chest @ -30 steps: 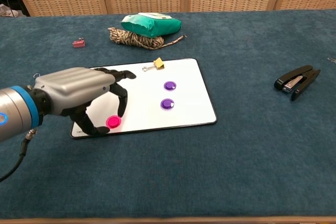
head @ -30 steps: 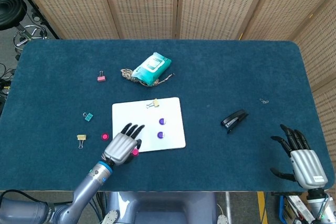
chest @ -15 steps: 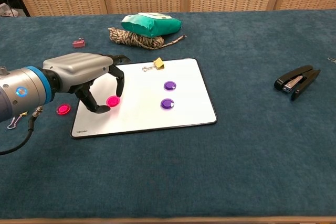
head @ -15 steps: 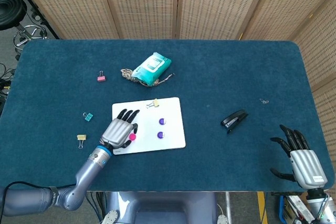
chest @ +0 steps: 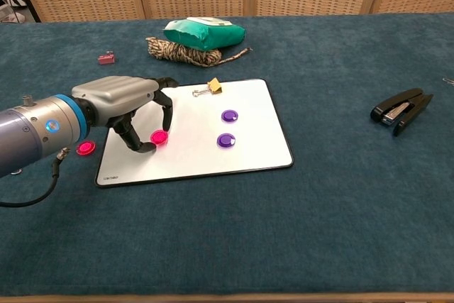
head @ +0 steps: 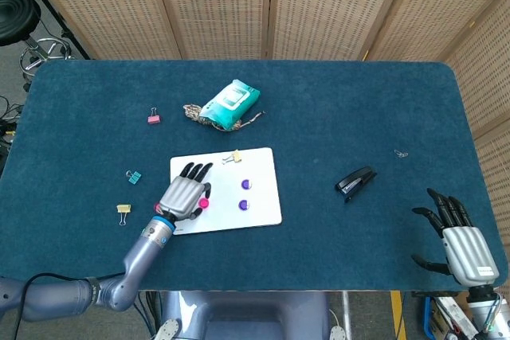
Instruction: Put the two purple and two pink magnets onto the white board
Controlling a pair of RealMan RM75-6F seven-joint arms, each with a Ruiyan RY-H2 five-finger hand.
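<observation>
The white board [head: 263,169] [chest: 262,147] lies at the table's middle. Two purple magnets [head: 245,184] [head: 243,205] sit on it, seen also as the far purple magnet [chest: 228,115] and the near purple magnet [chest: 225,140]. My left hand [head: 185,195] [chest: 120,104] hovers over the board's left part and pinches a pink magnet [head: 203,204] [chest: 159,137] between thumb and finger, low on the board. The other pink magnet [chest: 86,147] lies on the cloth left of the board. My right hand [head: 462,248] rests with its fingers spread at the near right edge, holding nothing.
A green wipes pack [head: 231,103] and a rope bundle [chest: 174,52] lie behind the board. A yellow binder clip [chest: 213,86] sits on the board's top edge. A black stapler [head: 355,181] is to the right. Pink [head: 154,119], teal [head: 133,176] and yellow [head: 123,209] clips lie left.
My left hand has carried the pink magnet from the board's near left corner up onto its left part, then edged slightly right. The right hand has stayed put.
</observation>
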